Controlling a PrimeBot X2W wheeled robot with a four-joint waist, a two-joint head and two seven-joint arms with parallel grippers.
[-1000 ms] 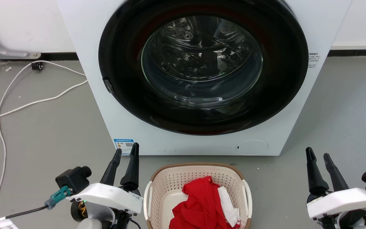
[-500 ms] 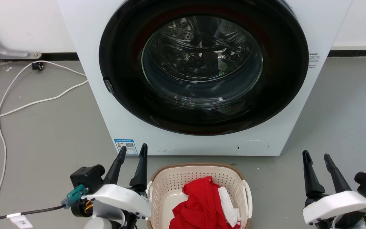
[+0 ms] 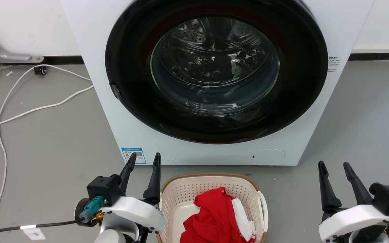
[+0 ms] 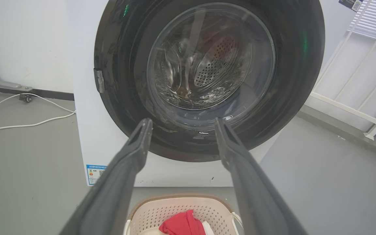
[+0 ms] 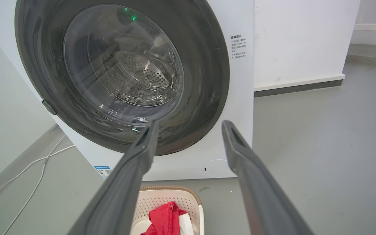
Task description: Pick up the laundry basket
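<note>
The laundry basket (image 3: 184, 190), cream perforated plastic with a brown rim and white side handles, stands on the grey floor before the washing machine, at the bottom middle of the head view. Red and white cloth (image 3: 216, 217) lies in it. My left gripper (image 3: 144, 158) is open, close beside the basket's left rim and above it. Well off to the basket's right, my right gripper (image 3: 333, 166) hangs open and empty. The left wrist view looks ahead at the washing machine's door, with the basket (image 4: 162, 212) partly in view at the bottom. The right wrist view has the basket (image 5: 181, 197) at the bottom.
A white front-loading washing machine (image 3: 96, 67) with a dark round door (image 3: 214, 67) stands right behind the basket. White cables (image 3: 29, 109) trail over the floor at the left. A white wall with a dark skirting runs behind.
My left gripper has moved right, toward the basket's left rim. My right gripper has shifted a little to the left. The basket has not moved.
</note>
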